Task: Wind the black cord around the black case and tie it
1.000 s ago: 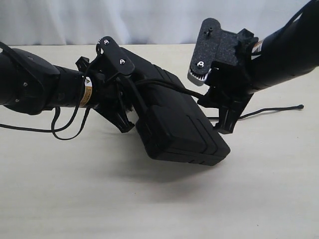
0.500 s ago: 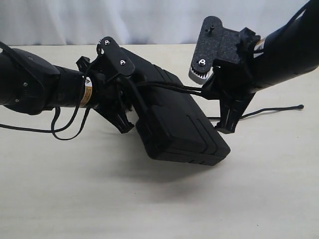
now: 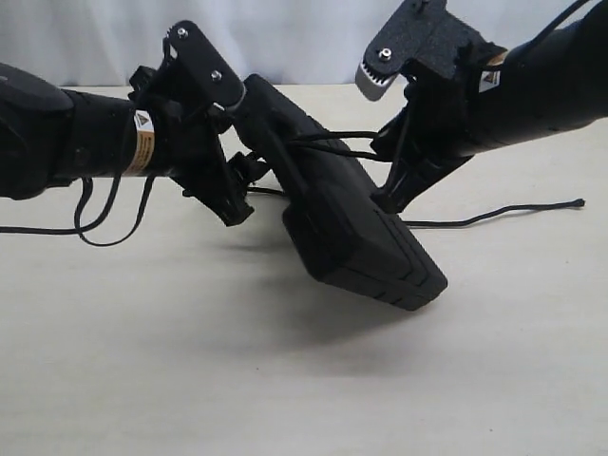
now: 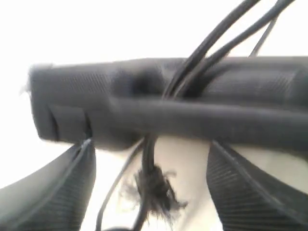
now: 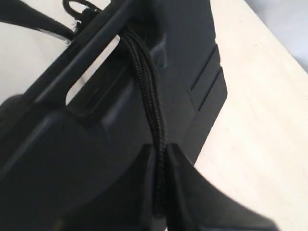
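The black case (image 3: 353,226) hangs tilted above the table, its upper end against my left gripper (image 3: 236,198). In the left wrist view the case (image 4: 96,96) lies across the tips of that gripper (image 4: 150,149), whose fingers (image 4: 57,192) stand wide apart with nothing pinched. The black cord's frayed tuft (image 4: 155,190) dangles between them. Two strands of the black cord (image 3: 347,153) run taut from the case to my right gripper (image 3: 391,195). Seen from the right wrist, that gripper (image 5: 160,150) is shut on the cord (image 5: 144,77), which passes through the handle slot of the case (image 5: 183,43).
The cord's free tail (image 3: 494,215) trails over the pale table (image 3: 190,361) to its end at the right. A thin smooth arm cable (image 3: 95,223) loops under the left arm. A white curtain (image 3: 285,38) closes the back.
Both grippers have risen. The left one moved up, and the case now stands steeper and more edge-on. The cord strands to the right gripper are pulled tighter.
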